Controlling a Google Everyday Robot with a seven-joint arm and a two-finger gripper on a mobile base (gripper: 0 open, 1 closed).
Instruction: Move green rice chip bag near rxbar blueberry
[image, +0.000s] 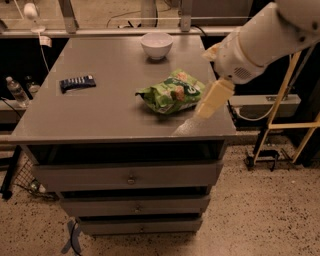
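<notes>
The green rice chip bag (172, 92) lies crinkled on the right half of the grey table top (100, 120). The rxbar blueberry (77, 82), a small dark-blue wrapper, lies flat near the table's left edge, far from the bag. My arm reaches in from the upper right. My gripper (212, 100) hangs just right of the bag, above the table's right front part, close to the bag's right end. It holds nothing that I can see.
A white bowl (156, 45) stands at the back of the table, behind the bag. Drawers (131, 176) sit under the top. A water bottle (17, 90) stands to the left and a yellow metal frame (285, 125) to the right.
</notes>
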